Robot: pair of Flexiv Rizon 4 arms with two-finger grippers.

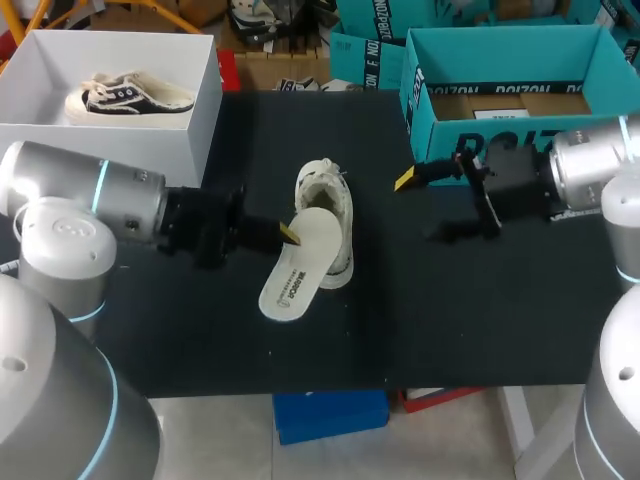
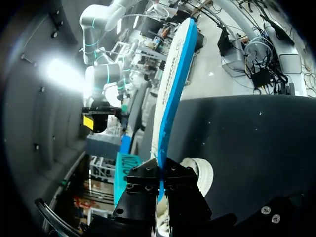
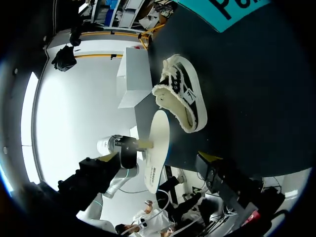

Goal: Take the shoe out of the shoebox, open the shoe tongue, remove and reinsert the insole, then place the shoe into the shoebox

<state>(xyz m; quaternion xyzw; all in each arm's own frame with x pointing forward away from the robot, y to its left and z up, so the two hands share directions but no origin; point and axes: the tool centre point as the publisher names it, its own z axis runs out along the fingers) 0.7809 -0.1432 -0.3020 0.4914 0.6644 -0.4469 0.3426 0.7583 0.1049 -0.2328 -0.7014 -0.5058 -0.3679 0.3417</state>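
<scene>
Head view, lower part of frame: black surface (image 1: 450,320), both arms coming in over it from the sides.

Item 1. Left tool (image 1: 288,233), left of centre, closed on the white insole (image 1: 295,270). It pinches the insole by one long edge. The left wrist view shows that edge clamped between the two fingers and a blue underside.

Item 2. Insole lies slantwise at centre frame. Its near end points to the lower left and its far end overlaps the shoe; contact there cannot be told.

Item 3. White shoe (image 1: 335,205), at centre just beyond the insole, resting on the surface outside any box, with its opening toward the top of the frame.

Item 4. Right tool (image 1: 408,180), right of centre and well apart from the shoe. Its fingers stand spread and grip nothing.

Item 5. Teal shoebox (image 1: 440,120), upper right, lid off, behind the right tool.

Item 6. White box (image 1: 190,120), upper left, holding a dark-and-white shoe (image 1: 125,95).
</scene>
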